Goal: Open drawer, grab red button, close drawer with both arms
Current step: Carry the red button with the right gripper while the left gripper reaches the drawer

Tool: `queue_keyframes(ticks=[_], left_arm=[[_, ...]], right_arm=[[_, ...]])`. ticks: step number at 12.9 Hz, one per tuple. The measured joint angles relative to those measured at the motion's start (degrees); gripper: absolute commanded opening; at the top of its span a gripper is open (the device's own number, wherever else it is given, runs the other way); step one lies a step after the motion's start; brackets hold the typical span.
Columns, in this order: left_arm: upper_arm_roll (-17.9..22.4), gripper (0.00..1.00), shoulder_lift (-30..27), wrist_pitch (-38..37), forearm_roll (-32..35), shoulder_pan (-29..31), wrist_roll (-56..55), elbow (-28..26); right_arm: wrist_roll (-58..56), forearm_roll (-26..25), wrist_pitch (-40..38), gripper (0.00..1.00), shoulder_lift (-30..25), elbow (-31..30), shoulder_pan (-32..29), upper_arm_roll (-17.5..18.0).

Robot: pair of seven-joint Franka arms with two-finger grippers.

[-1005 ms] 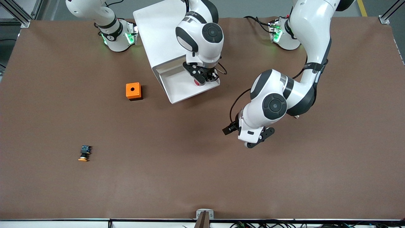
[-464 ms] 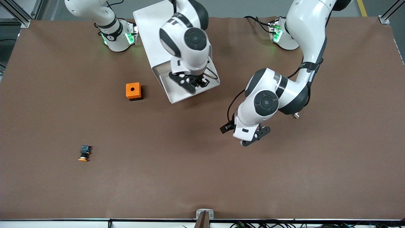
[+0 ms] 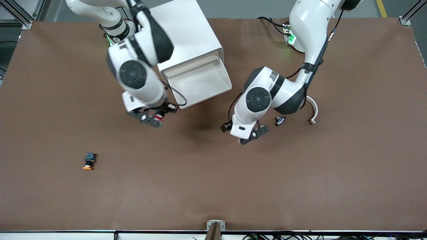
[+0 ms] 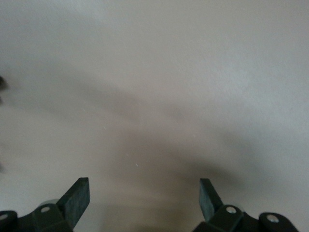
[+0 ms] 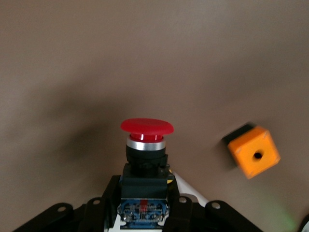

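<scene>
The white cabinet (image 3: pixel 186 30) stands near the robots' bases with its top drawer (image 3: pixel 200 81) pulled out and empty. My right gripper (image 3: pixel 154 117) is over the bare table just off the drawer's corner, toward the right arm's end. It is shut on the red-capped button (image 3: pixel 159 117). In the right wrist view the gripper (image 5: pixel 144 195) holds the button (image 5: pixel 146 126) by its black body, red cap pointing away. My left gripper (image 3: pixel 253 133) is open and empty over the table, off the drawer's corner toward the left arm's end. In the left wrist view (image 4: pixel 145 191) there is only bare table between its fingers.
The orange box (image 5: pixel 252 151) sits on the table near the right gripper, hidden by the arm in the front view. An orange-capped button (image 3: pixel 88 162) lies nearer the front camera. A small pipe fitting (image 3: pixel 279 120) and a white curved piece (image 3: pixel 313 111) lie beside the left arm.
My right gripper has lifted the red button out of the drawer and carried it off toward the right arm's end. My left gripper has moved closer to the drawer.
</scene>
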Motion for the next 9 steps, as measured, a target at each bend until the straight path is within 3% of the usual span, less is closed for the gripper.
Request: queue_keyframes(ticks=[5,9], left_arm=[[0.0,1.0,0.1,2.0,0.0,-5.1,-3.7,-0.6],[0.0,1.0,0.9,2.6,0.0,-9.4,-5.9,-1.0]], right_arm=[[-24.5,0.0,8.0,0.0,2.6,-3.5,-13.6,-0.1],[-33.3,-3.7,17.2,0.0,8.4,-4.0,-18.8,-0.1]])
